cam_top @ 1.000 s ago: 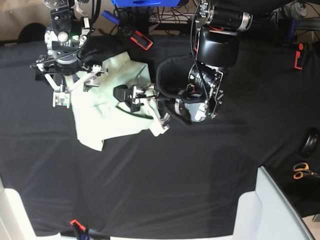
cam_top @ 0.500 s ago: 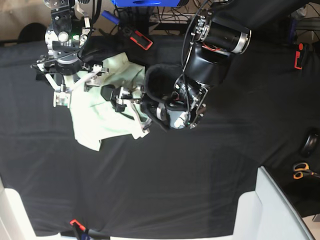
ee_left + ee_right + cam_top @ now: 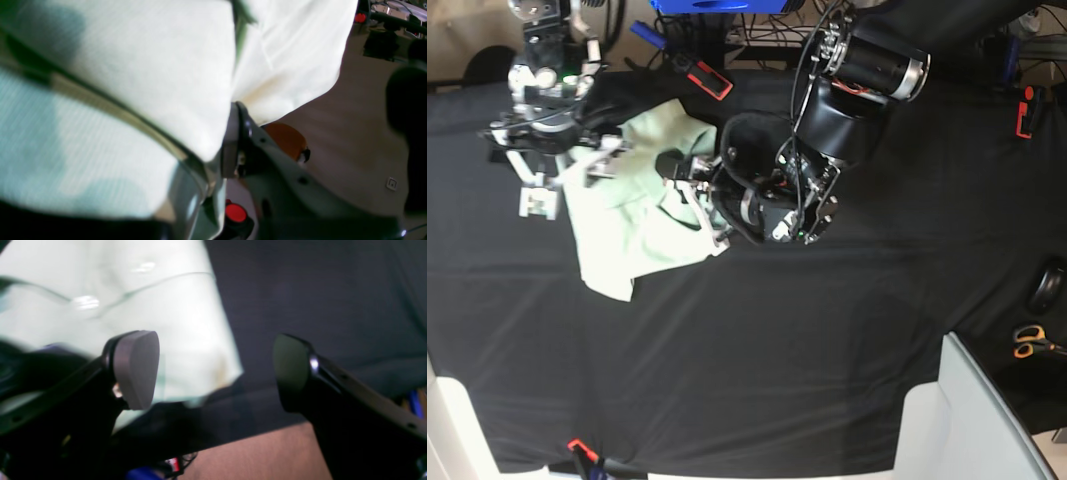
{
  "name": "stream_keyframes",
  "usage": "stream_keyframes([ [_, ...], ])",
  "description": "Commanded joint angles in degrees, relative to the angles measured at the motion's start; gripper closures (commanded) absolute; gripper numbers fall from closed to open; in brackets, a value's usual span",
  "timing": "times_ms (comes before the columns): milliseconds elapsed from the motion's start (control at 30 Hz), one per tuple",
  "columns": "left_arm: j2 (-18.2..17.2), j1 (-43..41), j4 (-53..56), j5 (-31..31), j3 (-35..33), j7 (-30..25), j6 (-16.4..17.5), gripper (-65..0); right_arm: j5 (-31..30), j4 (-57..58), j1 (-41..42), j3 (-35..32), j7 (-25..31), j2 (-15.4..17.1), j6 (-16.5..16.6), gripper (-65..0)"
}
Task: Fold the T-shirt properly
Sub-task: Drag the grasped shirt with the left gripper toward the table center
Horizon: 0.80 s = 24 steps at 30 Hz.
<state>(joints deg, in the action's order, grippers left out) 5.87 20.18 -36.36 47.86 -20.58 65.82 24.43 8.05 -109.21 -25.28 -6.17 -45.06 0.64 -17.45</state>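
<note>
T-shirt point(image 3: 632, 225), pale mint green, lies bunched on the black-covered desk point(image 3: 827, 350) toward its far left corner. Left gripper point(image 3: 695, 200) sits on the shirt's right edge, clenched on a fold of fabric. Right gripper point(image 3: 562, 180) hangs over the shirt's left edge, jaws spread wide, grasping nothing.

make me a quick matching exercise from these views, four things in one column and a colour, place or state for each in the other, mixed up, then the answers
Things:
1. T-shirt
2. right gripper
3. scissors
4. tablecloth

Descriptions:
A. orange handles, by the right edge of the base view
B. jaws wide apart, nothing between them
C. pale mint green, partly bunched up
D. black, spread under everything

Pairs: 1-C, 2-B, 3-A, 4-D
</note>
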Motion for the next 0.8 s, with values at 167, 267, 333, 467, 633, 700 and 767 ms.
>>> stream_keyframes([
  [167, -3.7, 6.7, -0.6, -0.7, -4.5, 2.4, -0.1, 0.0, 0.7, -1.1, 0.0, 2.2, 1.1, 0.1, -0.1, -50.1],
  [267, -3.9, 9.7, -1.7, -0.7, -7.7, 2.9, -0.1, 0.0, 0.7, -1.1, 0.0, 2.2, 1.1, 0.1, -0.1, -50.1],
  [333, -4.7, 11.3, -3.2, -0.7, -10.9, 3.1, -0.1, 0.0, 0.7, -1.1, 0.0, 2.1, 1.1, 0.1, -0.1, -50.1],
  [467, -4.8, 15.4, -5.4, -0.7, -21.2, 6.3, -0.1, 0.0, 0.7, -1.1, 0.0, 2.1, 1.1, 0.1, -0.1, -50.1],
  [633, -6.7, 19.6, -9.9, -0.7, -35.7, 9.5, 0.0, 0.0, 0.7, -1.1, 0.0, 2.1, 1.1, 0.1, -0.1, -50.1],
  [700, -7.8, 20.9, -12.5, -0.7, -40.7, 10.7, 0.0, 0.0, 0.7, -1.1, 0.1, 2.2, 1.1, 0.1, -0.1, -50.1],
  [767, -9.2, 22.1, -15.1, -0.7, -45.1, 11.8, 0.1, 0.0, 0.7, -1.1, 0.2, 3.3, 1.1, 0.1, -0.1, -50.1],
])
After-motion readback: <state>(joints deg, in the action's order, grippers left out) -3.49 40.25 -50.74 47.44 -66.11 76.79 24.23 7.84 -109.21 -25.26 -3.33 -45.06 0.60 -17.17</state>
